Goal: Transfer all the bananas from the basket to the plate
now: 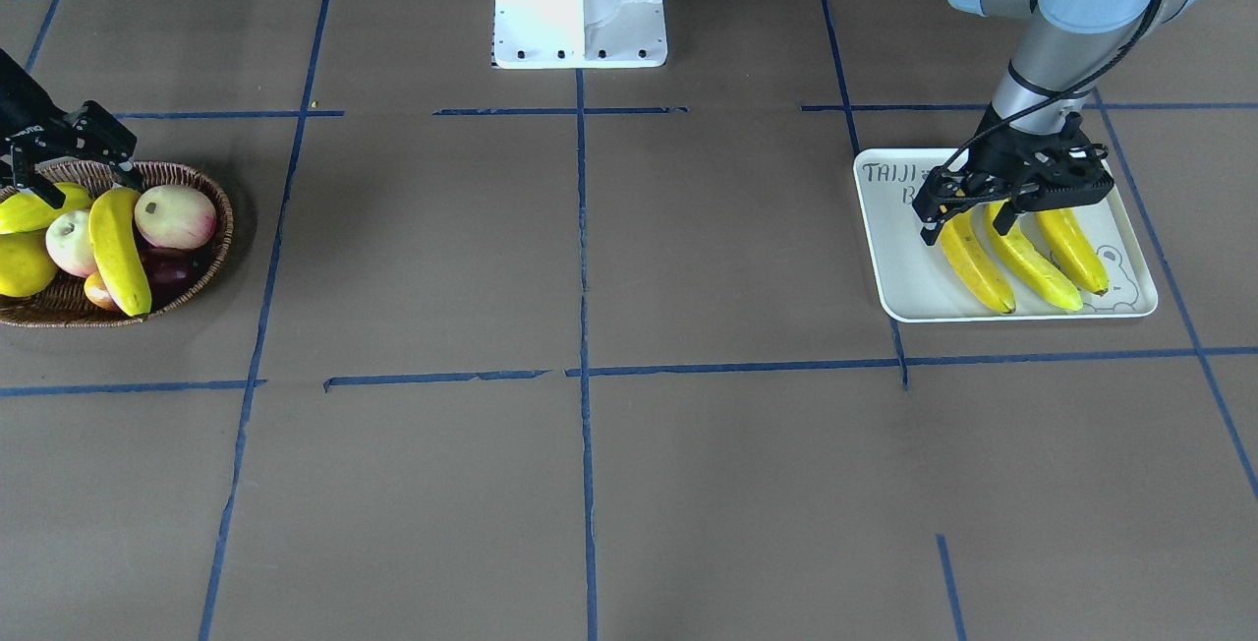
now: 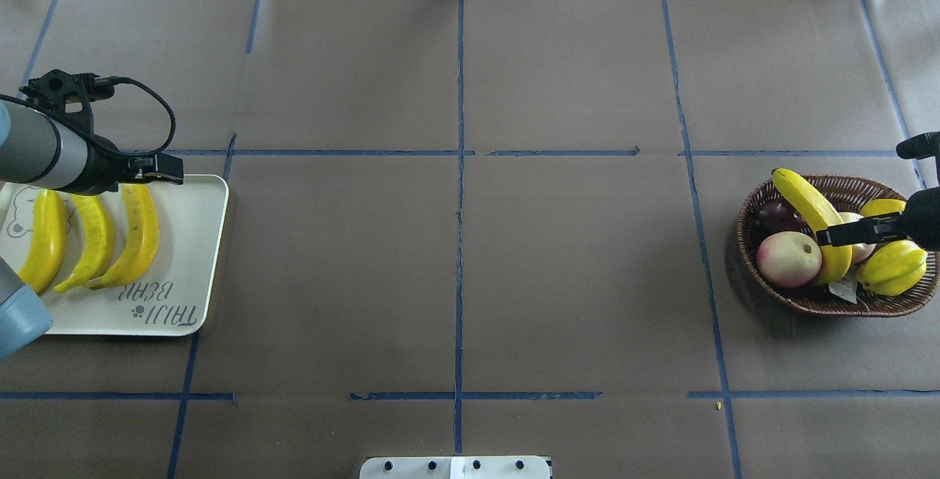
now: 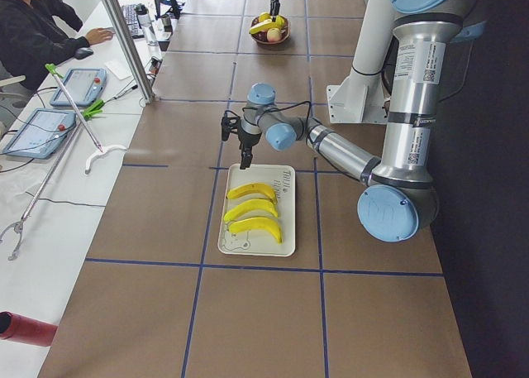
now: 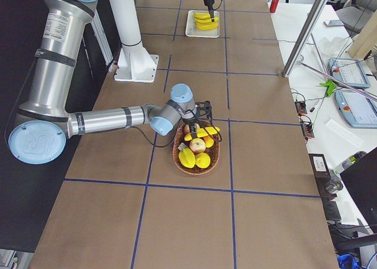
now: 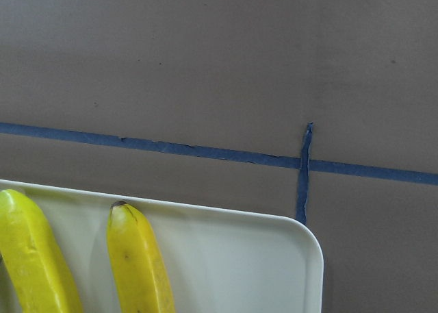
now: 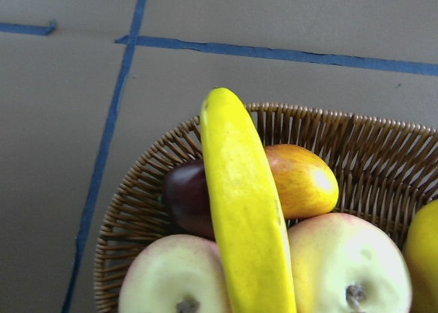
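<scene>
Three yellow bananas point(image 1: 1027, 262) lie side by side on the white plate point(image 1: 909, 272), also seen from overhead as bananas point(image 2: 92, 240) on the plate point(image 2: 183, 244). My left gripper point(image 1: 965, 228) hovers open over their stem ends and holds nothing; the left wrist view shows two banana tips point(image 5: 140, 265) and the plate corner point(image 5: 239, 258). One banana point(image 1: 118, 248) lies across the other fruit in the wicker basket point(image 1: 221, 228). My right gripper point(image 1: 84, 179) is open just above it, and the banana point(image 6: 243, 210) runs down the middle of the right wrist view.
The basket point(image 2: 808, 303) also holds pale pink apples point(image 1: 175, 216), a dark plum point(image 6: 185, 196) and yellow-green fruit point(image 2: 892, 267). The robot's white base point(image 1: 580, 2) stands at the table's middle edge. Blue tape lines cross the brown table. A person point(image 3: 33, 31) sits at a side desk.
</scene>
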`<state>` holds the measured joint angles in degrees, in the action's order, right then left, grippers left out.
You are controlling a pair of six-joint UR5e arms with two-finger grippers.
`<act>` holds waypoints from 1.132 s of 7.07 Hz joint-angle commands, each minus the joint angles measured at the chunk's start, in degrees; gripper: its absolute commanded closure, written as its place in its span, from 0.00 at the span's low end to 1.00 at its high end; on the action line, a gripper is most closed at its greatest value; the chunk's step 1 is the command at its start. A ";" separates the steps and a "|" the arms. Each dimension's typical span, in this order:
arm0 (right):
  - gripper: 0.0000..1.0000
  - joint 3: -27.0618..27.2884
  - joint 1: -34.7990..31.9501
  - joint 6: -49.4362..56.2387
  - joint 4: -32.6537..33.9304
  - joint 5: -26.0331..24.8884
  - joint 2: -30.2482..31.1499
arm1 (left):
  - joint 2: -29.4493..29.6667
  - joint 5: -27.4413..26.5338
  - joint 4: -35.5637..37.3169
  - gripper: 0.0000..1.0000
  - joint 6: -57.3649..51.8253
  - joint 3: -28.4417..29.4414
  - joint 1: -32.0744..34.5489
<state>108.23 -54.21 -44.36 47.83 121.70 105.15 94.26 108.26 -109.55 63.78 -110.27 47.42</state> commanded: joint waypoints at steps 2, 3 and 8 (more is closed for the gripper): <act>0.21 -2.76 0.33 1.47 -0.19 -0.14 -0.30 | 0.22 0.20 0.04 0.00 0.03 -0.21 0.04; 0.42 -2.76 0.33 1.47 -0.19 -0.14 -0.30 | 0.14 0.20 0.04 0.00 0.03 -0.21 0.04; 0.98 -1.62 -0.80 1.91 -0.27 0.73 -1.70 | 0.22 0.11 0.04 0.00 0.11 -0.21 0.04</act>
<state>105.93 -54.08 -42.59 47.77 121.82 103.45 94.45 108.34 -109.51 63.89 -110.48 47.50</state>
